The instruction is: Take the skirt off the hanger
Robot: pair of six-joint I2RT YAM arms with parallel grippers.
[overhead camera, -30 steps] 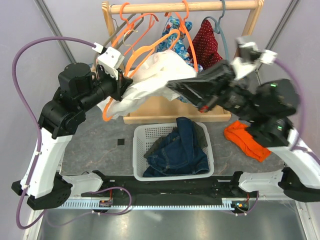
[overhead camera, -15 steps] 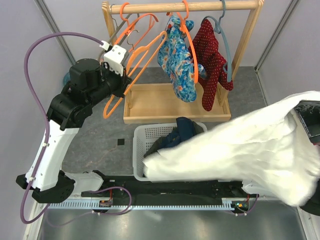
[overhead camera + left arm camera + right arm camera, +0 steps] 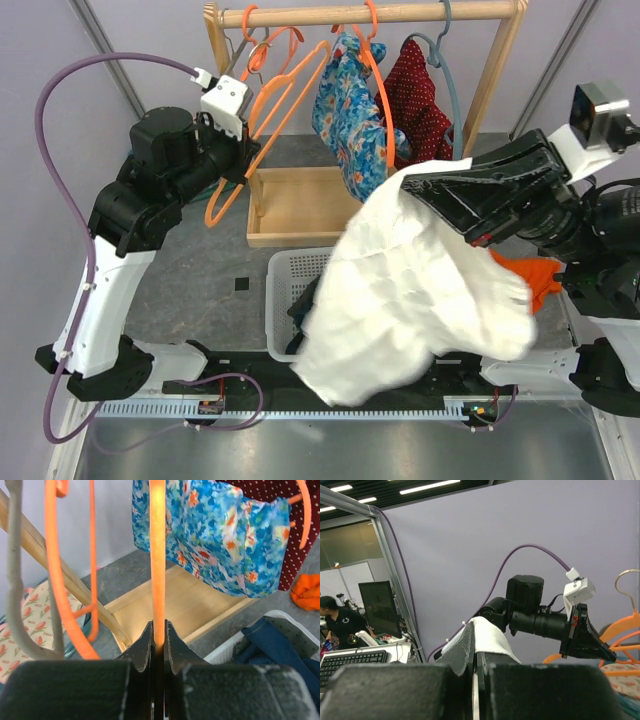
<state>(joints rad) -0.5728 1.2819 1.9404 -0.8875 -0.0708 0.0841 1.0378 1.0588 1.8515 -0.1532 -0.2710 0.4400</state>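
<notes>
top external: left gripper jaws clenched on the bare orange hanger; right gripper jaws grasping the white skirt, hanging free over the basket. next move likely lowers and releases it.

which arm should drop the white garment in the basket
Right. The right gripper is shut on the white cloth garment hanging over the white plastic basket; the left gripper clamps the thin orange plastic hanger.

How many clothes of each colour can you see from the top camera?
white garment: 1
blue flowery garment: 1
red spotty garment: 1
dark blue denim garment: 1
orange cloth: 1
Total: 5
</notes>
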